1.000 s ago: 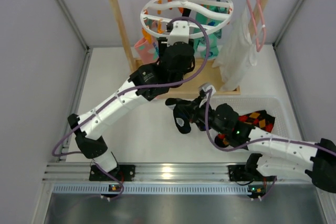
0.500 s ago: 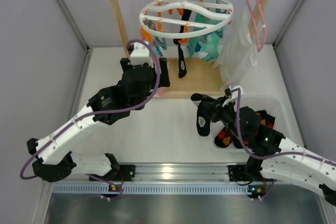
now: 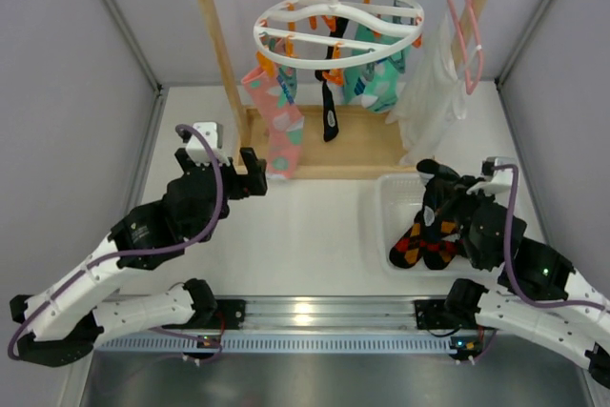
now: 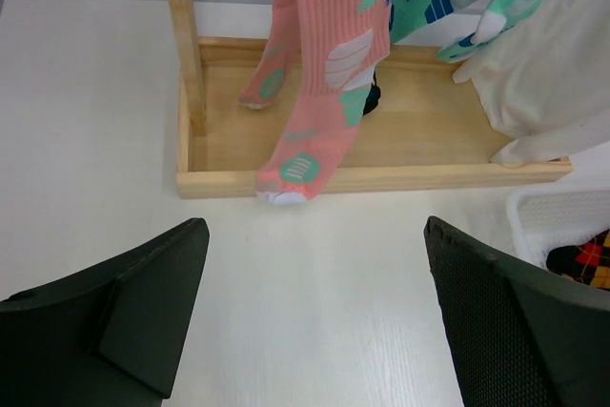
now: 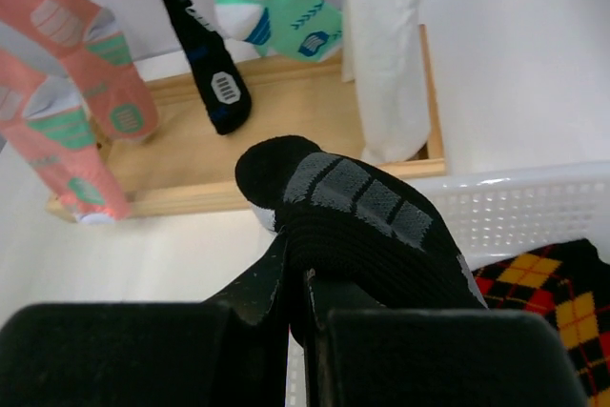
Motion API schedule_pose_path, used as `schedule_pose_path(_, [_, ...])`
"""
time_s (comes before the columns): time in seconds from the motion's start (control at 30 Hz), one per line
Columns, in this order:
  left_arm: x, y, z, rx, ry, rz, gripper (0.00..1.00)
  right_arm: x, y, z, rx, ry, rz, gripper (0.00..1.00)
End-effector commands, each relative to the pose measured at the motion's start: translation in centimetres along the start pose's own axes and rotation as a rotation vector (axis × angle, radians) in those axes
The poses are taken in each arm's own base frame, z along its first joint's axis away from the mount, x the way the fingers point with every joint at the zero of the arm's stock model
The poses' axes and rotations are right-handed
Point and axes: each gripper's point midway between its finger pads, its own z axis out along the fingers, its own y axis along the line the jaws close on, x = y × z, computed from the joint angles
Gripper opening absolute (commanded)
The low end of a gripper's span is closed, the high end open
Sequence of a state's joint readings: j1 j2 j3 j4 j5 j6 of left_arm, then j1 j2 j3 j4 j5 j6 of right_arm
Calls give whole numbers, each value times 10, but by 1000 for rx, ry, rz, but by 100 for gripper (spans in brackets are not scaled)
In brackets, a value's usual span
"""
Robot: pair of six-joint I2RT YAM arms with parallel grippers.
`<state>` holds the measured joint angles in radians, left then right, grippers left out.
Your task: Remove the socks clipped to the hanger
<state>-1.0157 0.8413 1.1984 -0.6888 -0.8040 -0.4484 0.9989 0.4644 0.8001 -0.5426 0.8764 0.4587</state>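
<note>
My left tool (image 4: 315, 264) stands with its fingers apart; the pink sock (image 4: 319, 92) hangs ahead, clear of it. My right tool (image 5: 295, 302) is clamped on a black sock (image 5: 353, 197) over the basket (image 5: 534, 207).

White arm links (image 3: 91, 281), black joints (image 3: 145, 229); looping purple cables (image 3: 220, 199); black, textured claw fingers (image 4: 496, 331).

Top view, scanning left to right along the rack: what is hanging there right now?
pink socks → black sock → teal socks → white garment
</note>
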Motion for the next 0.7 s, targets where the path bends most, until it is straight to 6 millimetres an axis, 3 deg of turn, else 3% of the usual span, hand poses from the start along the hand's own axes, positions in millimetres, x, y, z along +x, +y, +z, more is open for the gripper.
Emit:
schedule_pose_path(0.0, [12, 11, -2, -31, 30, 20, 98, -11, -31, -10, 127, -18, 9, 0])
schedule_pose_path(0.1, [22, 19, 0, -82, 64, 64, 98, -4, -38, -7, 185, 2, -14, 0])
schedule_pose_path(0.3, [16, 44, 3, -194, 44, 73, 98, 35, -19, 24, 139, 142, -93, 0])
schedule_pose_path(0.4, [6, 68, 7, -286, 34, 32, 98, 40, -40, 42, 124, 181, 22, 0])
schedule_pose_path(0.5, [1, 87, 9, -340, 28, -24, 98, 29, -82, 45, 228, 136, 106, 0])
schedule_pose_path(0.67, [12, 104, 7, -373, 56, -34, 98, 47, -98, 49, 252, 184, 130, 0])
